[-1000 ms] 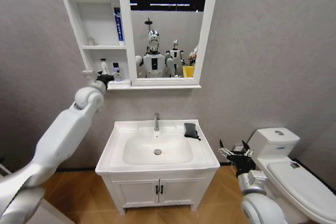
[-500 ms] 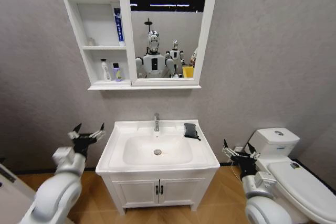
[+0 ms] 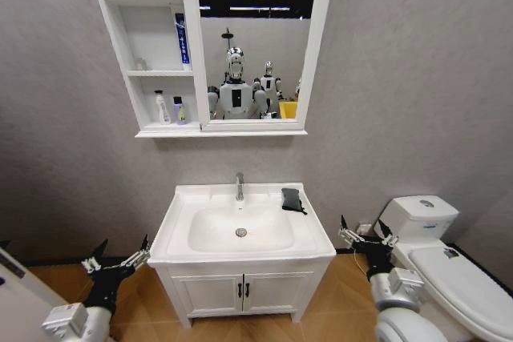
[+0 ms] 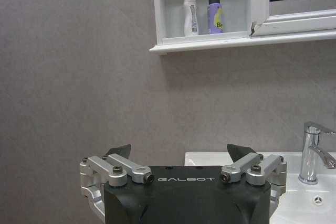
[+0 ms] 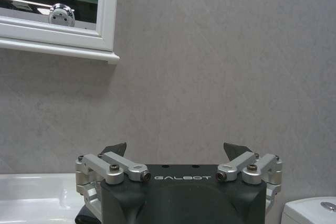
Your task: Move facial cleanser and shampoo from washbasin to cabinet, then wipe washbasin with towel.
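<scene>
Bottles shelved in cabinet. Left gripper and right gripper low, spread wide, empty. Towel near washbasin rim; could slide off if nudged.

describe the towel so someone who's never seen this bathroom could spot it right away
Start at the white washbasin below the mirror, then look along its back edge past the chrome tap to the far right corner. The towel lies folded there, the single dark, soft thing on the white top.
</scene>
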Robot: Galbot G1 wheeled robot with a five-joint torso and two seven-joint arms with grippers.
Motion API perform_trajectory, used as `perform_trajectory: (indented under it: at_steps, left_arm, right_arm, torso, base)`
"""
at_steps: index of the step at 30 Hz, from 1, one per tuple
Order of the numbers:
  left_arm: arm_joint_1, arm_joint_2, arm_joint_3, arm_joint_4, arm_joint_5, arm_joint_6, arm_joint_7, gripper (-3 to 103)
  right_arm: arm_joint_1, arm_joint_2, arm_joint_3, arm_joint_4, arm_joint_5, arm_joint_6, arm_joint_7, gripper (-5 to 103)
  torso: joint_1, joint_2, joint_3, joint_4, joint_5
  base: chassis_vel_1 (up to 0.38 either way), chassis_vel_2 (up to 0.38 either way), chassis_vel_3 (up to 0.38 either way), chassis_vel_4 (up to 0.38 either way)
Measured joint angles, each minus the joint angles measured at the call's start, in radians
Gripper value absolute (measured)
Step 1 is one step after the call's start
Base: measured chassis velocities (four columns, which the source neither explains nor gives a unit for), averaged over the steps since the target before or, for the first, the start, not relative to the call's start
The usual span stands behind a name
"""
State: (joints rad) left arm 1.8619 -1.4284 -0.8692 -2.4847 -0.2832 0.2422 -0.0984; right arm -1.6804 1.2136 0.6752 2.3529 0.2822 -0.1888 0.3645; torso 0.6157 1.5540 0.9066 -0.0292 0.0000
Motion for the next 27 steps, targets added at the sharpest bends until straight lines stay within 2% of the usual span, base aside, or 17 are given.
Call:
perform_trajectory:
  at_steps: [7,15,21,22,24,25,27]
  left_arm:
    - [-0.005,0.003,0.004,0.004,-0.003,0.002,-0.002,100]
    - [-0.008,0.006,0.005,0.007,-0.006,0.003,-0.004,100]
    - [-0.009,0.007,0.006,0.008,-0.007,0.003,-0.004,100]
    - [-0.009,0.007,0.006,0.008,-0.007,0.003,-0.005,100]
    - [-0.010,0.007,0.006,0.009,-0.007,0.004,-0.005,100]
    - [-0.010,0.007,0.006,0.009,-0.007,0.004,-0.005,100]
    - [-0.010,0.008,0.007,0.009,-0.007,0.004,-0.005,100]
  right_arm:
    - [0.002,-0.006,-0.003,0.014,0.002,-0.055,-0.055,100]
    - [0.011,-0.007,-0.023,-0.008,-0.020,-0.043,-0.095,100]
    - [0.047,-0.019,-0.034,-0.043,-0.015,-0.043,-0.093,100]
    - [0.070,-0.034,-0.035,-0.061,0.007,-0.053,-0.087,100]
    - [0.185,-0.130,-0.064,-0.143,0.177,-0.114,-0.017,100]
    - [0.185,-0.130,-0.064,-0.143,0.177,-0.114,-0.017,100]
    - [0.301,-0.219,-0.117,-0.232,0.317,-0.165,0.049,100]
  torso:
    - [0.000,0.000,0.000,0.0001,0.0000]
    - [0.000,0.000,0.000,0.0001,0.0000]
    - [0.000,0.000,0.000,0.0001,0.0001]
    - [0.001,0.000,0.000,0.0000,0.0002]
    - [0.001,0.000,0.000,0.0000,0.0002]
    - [0.001,0.000,0.000,0.0000,0.0002]
    - [0.000,0.000,0.000,0.0002,0.0000]
  base:
    - [0.000,0.000,0.000,0.000]
    - [-0.005,0.002,0.008,-0.005]
    - [-0.057,0.066,0.087,-0.062]
    - [-0.062,0.058,0.080,-0.069]
    - [-0.033,0.029,0.022,-0.043]
    - [0.000,0.000,0.000,0.000]
    - [0.000,0.000,0.000,0.000]
